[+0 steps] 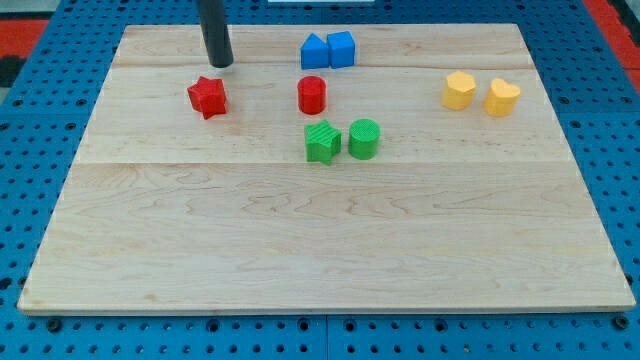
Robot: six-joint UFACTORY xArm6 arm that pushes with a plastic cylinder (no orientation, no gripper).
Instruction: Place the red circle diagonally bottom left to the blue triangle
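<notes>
Near edge of the wooden board [320, 270]: nothing down here, all the action sits up toward the far edge. First up the board, the green star-like block [322, 142] and the green cylinder [364, 139], nearly touching, side by side. Just beyond them, the red circle [312, 94], directly below the blue triangle [314, 51], not yet off to its lower left. Out toward the right edge, two yellow blocks [481, 93]. Left of the circle, the red star [207, 96]. Far edge: the triangle touches a blue cube [341, 48]. My tip [219, 63] stands near the far left corner, just above the star; there's no claw, just a bare rod. Risk: sweeping toward the near edge clips the star, or an off-centre shove sends the circle into the greens.
</notes>
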